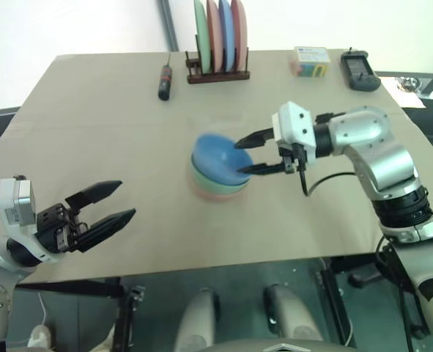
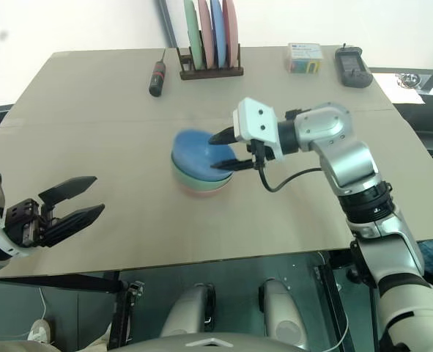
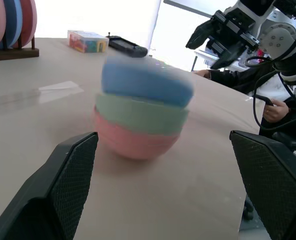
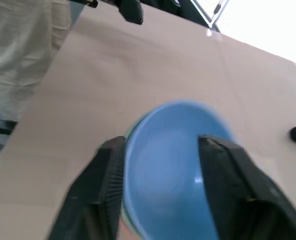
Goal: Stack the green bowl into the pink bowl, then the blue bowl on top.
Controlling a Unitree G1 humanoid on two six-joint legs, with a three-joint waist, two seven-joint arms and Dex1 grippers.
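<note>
The three bowls sit as one stack near the middle of the surface [image 1: 91, 117]. The pink bowl [image 3: 132, 142] is at the bottom, resting on the tan top. The green bowl [image 3: 137, 115] is nested inside it, with only its upper band showing above the pink rim. The blue bowl [image 3: 145, 82] is on top; it looks tilted rather than seated level, though it is smeared in every view, so how squarely it sits is hard to tell.

The right tool [image 1: 247, 152] is at the stack's right side, pointing toward the robot's left, its two black fingers spread apart above and below the blue rim. In the right wrist view one finger is at the blue bowl's rim and the other overlaps the bowl; the tool is opening, letting go of the rim.

The left tool [image 1: 108, 204] hovers near the front left edge of the surface, well apart from the stack, its fingers wide open and empty, aimed toward the bowls.

At the far edge stand a wooden rack of coloured plates [image 1: 217, 37], a screwdriver [image 1: 165, 81] lying to its left, a small colourful box [image 1: 311, 61] and a dark handheld device [image 1: 360, 70].
</note>
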